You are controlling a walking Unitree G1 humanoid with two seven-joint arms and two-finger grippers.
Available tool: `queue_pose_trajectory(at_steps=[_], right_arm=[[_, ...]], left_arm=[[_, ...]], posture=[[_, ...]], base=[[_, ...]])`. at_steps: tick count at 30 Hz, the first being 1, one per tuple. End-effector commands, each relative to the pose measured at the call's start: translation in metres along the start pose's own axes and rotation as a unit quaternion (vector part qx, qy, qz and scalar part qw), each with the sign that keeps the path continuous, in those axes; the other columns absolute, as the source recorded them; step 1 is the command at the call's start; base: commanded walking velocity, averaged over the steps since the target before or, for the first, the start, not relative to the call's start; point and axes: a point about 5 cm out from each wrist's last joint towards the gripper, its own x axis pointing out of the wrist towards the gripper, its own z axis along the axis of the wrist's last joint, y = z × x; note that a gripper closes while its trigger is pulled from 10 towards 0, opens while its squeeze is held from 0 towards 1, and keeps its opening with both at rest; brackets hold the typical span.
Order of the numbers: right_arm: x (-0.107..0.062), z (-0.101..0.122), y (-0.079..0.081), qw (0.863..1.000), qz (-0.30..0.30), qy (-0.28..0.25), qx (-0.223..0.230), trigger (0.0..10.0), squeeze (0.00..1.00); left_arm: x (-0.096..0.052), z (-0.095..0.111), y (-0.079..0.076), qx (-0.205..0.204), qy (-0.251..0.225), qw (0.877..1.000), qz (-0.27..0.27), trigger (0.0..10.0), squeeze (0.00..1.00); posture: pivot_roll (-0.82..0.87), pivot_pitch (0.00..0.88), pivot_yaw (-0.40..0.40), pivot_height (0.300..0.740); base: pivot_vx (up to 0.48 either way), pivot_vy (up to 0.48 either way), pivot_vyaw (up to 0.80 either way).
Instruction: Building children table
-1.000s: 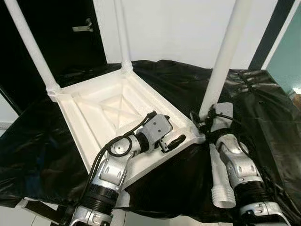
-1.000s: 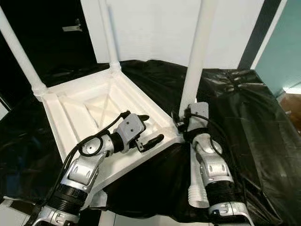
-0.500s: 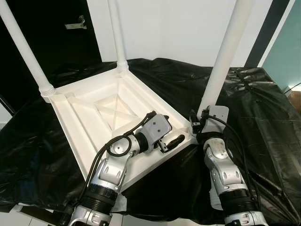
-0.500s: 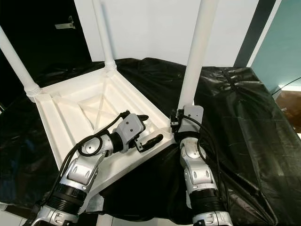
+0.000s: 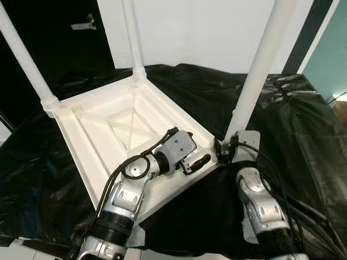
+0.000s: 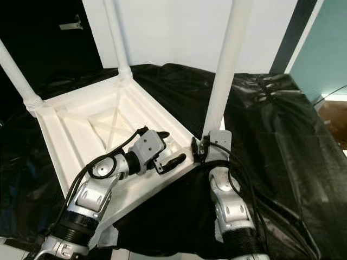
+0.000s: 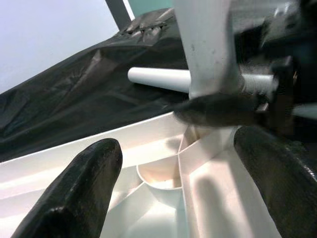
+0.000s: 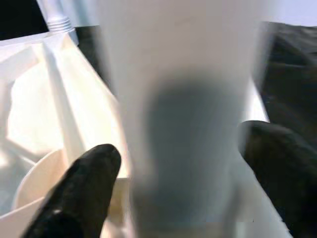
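The white children's table (image 5: pixel 81 146) lies upside down on a black sheet. Two of its legs stand at the far left (image 5: pixel 24 59) and the back (image 5: pixel 133 38). A third white leg (image 5: pixel 259 70) stands upright at the near right corner, and my right gripper (image 5: pixel 227 147) is shut on its base; the wrist view shows the leg (image 8: pixel 183 99) between both black fingers (image 8: pixel 84 188). My left gripper (image 5: pixel 190 145) hovers open over the table's underside, close to that corner socket (image 7: pixel 158 173). A loose leg (image 7: pixel 158 79) lies on the sheet under my right forearm.
The black sheet (image 5: pixel 303 124) lies in folds to the right and back. A dark door with a handle (image 5: pixel 81 24) is at the back left, beside a white wall. The covered surface's front edge runs just under my arms.
The head view has shifted a little. Both grippers keep their places at the table's near right corner. My right forearm now covers most of the loose leg.
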Motion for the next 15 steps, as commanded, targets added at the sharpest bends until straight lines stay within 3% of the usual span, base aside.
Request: queue_pose_trajectory(at_steps=[1, 3, 4, 6, 7, 10, 13, 15], right_arm=[[-0.003, 0.003, 0.0, 1.0, 0.015, -0.011, 0.006, 10.0, 1.0], [-0.007, 0.004, -0.003, 0.999, 0.032, -0.016, 0.013, 10.0, 1.0], [-0.01, 0.004, -0.006, 0.998, 0.049, -0.02, 0.017, 10.0, 0.63], [-0.012, 0.005, -0.008, 0.998, 0.06, -0.024, 0.019, 10.0, 0.63], [-0.013, 0.006, -0.01, 0.997, 0.072, -0.027, 0.021, 10.0, 0.04], [-0.015, 0.007, -0.016, 0.995, 0.096, -0.03, 0.015, 10.0, 0.0], [-0.013, 0.011, -0.035, 0.983, 0.182, -0.023, 0.0, 10.0, 0.0], [-0.013, 0.011, -0.035, 0.983, 0.182, -0.023, 0.0, 10.0, 0.0]], left_arm=[[-0.001, 0.0, 0.006, -0.001, 0.002, 0.999, 0.049, 10.0, 0.0], [-0.002, 0.0, 0.007, -0.001, 0.002, 0.999, 0.05, 10.0, 0.0], [-0.002, -0.001, 0.007, -0.001, 0.002, 0.999, 0.05, 10.0, 0.0], [-0.002, -0.001, 0.007, -0.001, 0.002, 0.999, 0.05, 10.0, 0.0], [-0.002, -0.001, 0.007, -0.001, 0.002, 0.999, 0.05, 10.0, 0.0], [-0.002, -0.001, 0.007, -0.001, 0.002, 0.999, 0.05, 10.0, 0.0], [0.0, -0.001, 0.008, -0.003, 0.001, 0.999, 0.051, 10.0, 0.0], [0.0, -0.001, 0.008, -0.003, 0.001, 0.999, 0.051, 10.0, 0.0]], posture=[[-0.03, 0.0, -0.017, 0.74], [-0.04, 0.0, -0.008, 0.74], [-0.04, 0.0, -0.009, 0.74], [-0.04, 0.0, -0.009, 0.74], [-0.04, 0.0, -0.007, 0.74], [-0.05, 0.0, -0.004, 0.74], [-0.05, 0.0, 0.001, 0.74], [-0.05, 0.0, 0.001, 0.74]], base=[[0.0, 0.0, 0.0], [0.0, 0.0, 0.0], [0.0, 0.0, 0.0], [0.0, 0.0, 0.0], [0.0, 0.0, 0.0], [0.0, 0.0, 0.0], [0.0, 0.0, 0.0], [0.0, 0.0, 0.0]])
